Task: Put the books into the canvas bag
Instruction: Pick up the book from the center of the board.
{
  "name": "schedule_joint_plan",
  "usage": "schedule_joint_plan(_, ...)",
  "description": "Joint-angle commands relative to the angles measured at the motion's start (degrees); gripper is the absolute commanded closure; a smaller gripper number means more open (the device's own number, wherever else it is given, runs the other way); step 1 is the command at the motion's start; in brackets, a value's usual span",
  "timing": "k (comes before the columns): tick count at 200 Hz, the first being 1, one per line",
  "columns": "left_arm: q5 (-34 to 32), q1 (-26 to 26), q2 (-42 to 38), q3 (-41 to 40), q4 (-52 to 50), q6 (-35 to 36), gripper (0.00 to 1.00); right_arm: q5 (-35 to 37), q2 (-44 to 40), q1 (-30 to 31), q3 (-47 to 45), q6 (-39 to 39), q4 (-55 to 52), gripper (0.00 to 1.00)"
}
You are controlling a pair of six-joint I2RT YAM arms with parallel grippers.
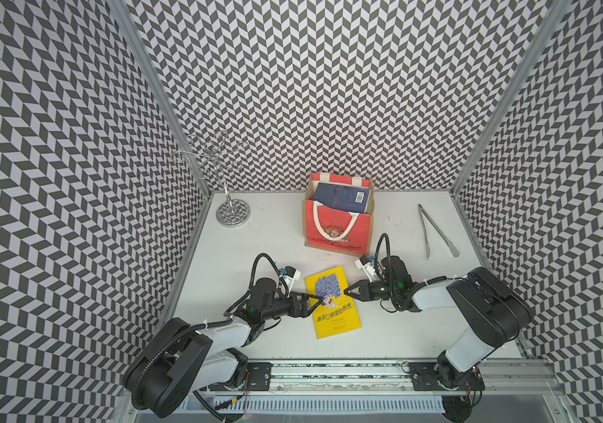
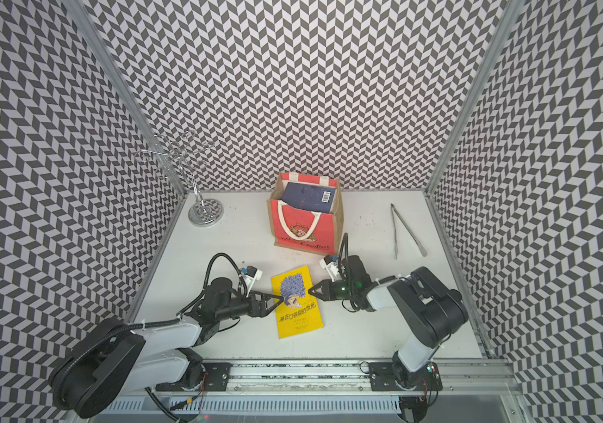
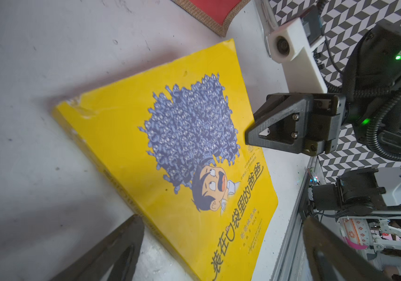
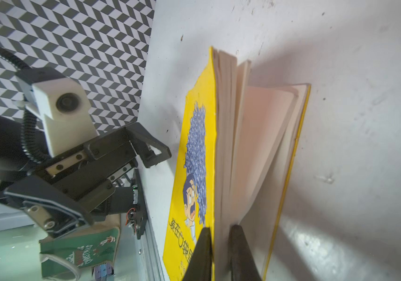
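the yellow book [image 1: 332,302], bright cover with a cartoon man under a blue swarm, lies on the table [image 1: 256,249] at 6 o'clock from the canvas bag [image 1: 340,234], a small gap between them; navy books [image 1: 340,197] stand in that bag. only the right wrist view shows the right gripper [image 4: 220,230] pinched narrow on the front cover plus a wad of pages, the rest fanned. the left gripper [image 1: 314,304], spread wide at the book's 9 o'clock, holds nothing.
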Motion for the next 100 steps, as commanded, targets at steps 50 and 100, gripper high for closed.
schedule_joint_plan(50, 0.0, 0.3, 3.3, -1.9, 1.9, 1.7, 0.00, -9.7, -5.0, -1.8, -6.2, 4.1, 24.0, 1.00)
schedule_joint_plan(100, 3.9, -1.1, 6.4, -3.2, 12.6, -0.6, 0.05, -11.9, -3.0, -1.8, -8.2, 10.0, 34.0, 1.00)
